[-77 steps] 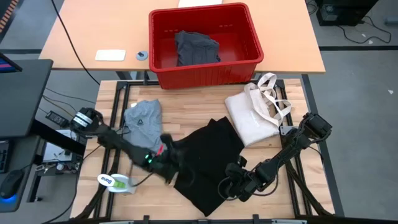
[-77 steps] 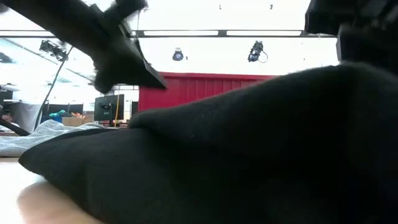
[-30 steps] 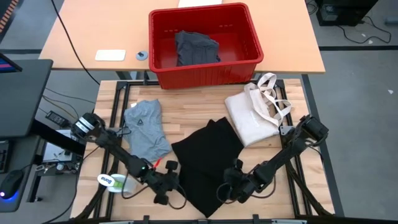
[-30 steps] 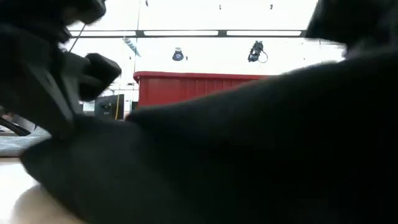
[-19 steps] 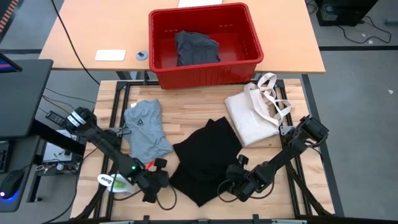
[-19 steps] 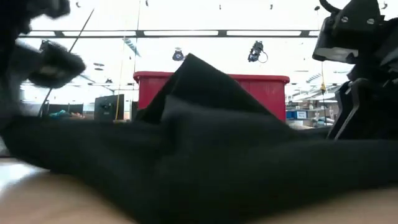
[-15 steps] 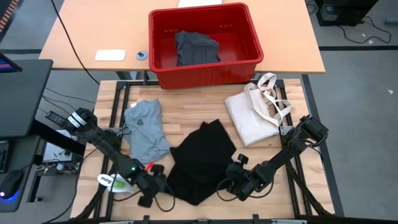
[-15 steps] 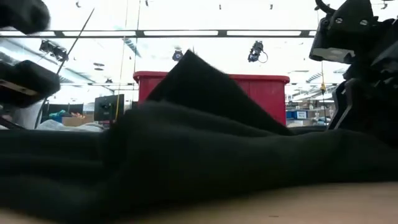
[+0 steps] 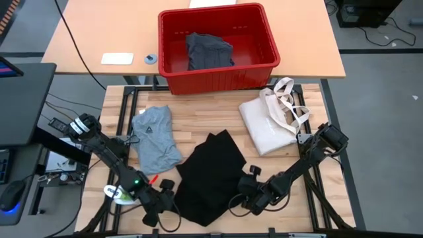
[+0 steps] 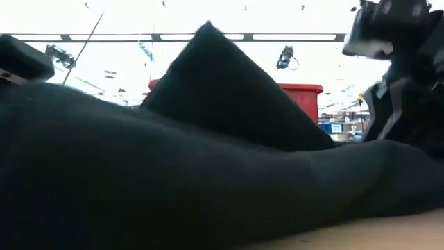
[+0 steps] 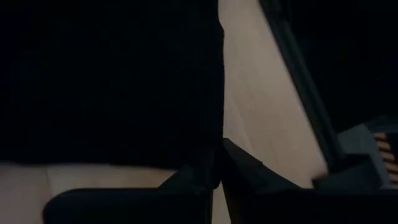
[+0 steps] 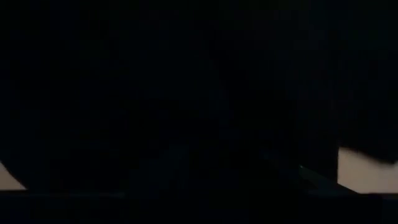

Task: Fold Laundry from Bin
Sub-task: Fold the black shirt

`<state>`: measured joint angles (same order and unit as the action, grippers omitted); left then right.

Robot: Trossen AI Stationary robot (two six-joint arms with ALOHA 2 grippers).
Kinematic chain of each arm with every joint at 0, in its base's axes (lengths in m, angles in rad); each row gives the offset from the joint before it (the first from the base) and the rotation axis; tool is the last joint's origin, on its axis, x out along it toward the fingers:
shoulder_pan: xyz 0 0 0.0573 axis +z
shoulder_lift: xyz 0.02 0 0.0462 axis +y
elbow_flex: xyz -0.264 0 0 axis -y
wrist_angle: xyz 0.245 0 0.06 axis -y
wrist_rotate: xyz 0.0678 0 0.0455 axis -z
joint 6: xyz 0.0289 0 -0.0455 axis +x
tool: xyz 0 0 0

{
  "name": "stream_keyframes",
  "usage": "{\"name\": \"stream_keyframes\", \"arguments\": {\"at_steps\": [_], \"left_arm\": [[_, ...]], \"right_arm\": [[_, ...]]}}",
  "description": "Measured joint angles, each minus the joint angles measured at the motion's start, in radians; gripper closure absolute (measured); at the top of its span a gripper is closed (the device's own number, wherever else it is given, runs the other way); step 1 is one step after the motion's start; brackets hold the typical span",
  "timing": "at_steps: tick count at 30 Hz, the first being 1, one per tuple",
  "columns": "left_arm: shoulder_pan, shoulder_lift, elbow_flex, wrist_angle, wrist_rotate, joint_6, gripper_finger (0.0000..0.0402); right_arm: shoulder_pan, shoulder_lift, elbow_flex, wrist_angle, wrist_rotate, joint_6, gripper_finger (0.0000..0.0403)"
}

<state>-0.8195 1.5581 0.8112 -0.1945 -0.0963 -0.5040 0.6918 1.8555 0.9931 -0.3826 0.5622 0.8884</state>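
Observation:
The black garment (image 9: 208,175) lies bunched on the wooden table near its front edge; it fills the low view (image 10: 208,173), where one fold stands up in a peak. My left gripper (image 9: 166,195) is at its near left side, shut on it (image 11: 217,177). My right gripper (image 9: 243,197) stands at the garment's near right edge; black cloth (image 12: 199,93) fills the right wrist view. A light grey T-shirt (image 9: 155,139) lies flat to the left. The red bin (image 9: 211,12) stands at the back with a dark grey garment (image 9: 208,51) inside. My left gripper pinches the black garment's edge (image 11: 211,158) between its two fingers, close to where that edge ends. It comes slanting down from the table's left. Beyond the fingers the cloth lies on the table.
A cream tote bag (image 9: 268,125) with loop handles lies at the table's right. A small white and green object (image 9: 119,193) sits at the near left corner beside my left arm. Bare wood shows between the T-shirt, the bin and the tote.
My left gripper has gone toward the table's near left corner, drawing the black garment's near part with it. The garment has slid left and bunched narrower, and a fold has risen into a peak in the low view.

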Motion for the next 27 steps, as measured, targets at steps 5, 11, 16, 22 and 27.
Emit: {"name": "stream_keyframes", "arguments": {"at_steps": [5,11,16,22,27], "left_arm": [[0.026,-0.001,0.0,0.057,-0.005,0.04,0.0343],[0.026,-0.019,0.0,0.051,0.039,0.052,0.0307],[0.025,-0.075,0.0,-0.014,0.034,0.068,0.0299],[0.026,-0.083,0.0,0.075,-0.005,0.085,0.0287],[0.048,-0.081,0.001,0.208,-0.083,0.214,0.0248]], "right_arm": [[0.001,0.0,0.094,0.0,0.002,-0.213,0.0229],[0.004,0.0,0.162,-0.002,-0.131,-0.262,0.0229],[0.045,-0.001,0.185,0.004,-0.157,-0.259,0.0229],[0.076,-0.001,0.185,-0.022,-0.052,-0.193,0.0229],[0.092,-0.001,0.185,-0.024,0.023,-0.156,0.0229]]}}
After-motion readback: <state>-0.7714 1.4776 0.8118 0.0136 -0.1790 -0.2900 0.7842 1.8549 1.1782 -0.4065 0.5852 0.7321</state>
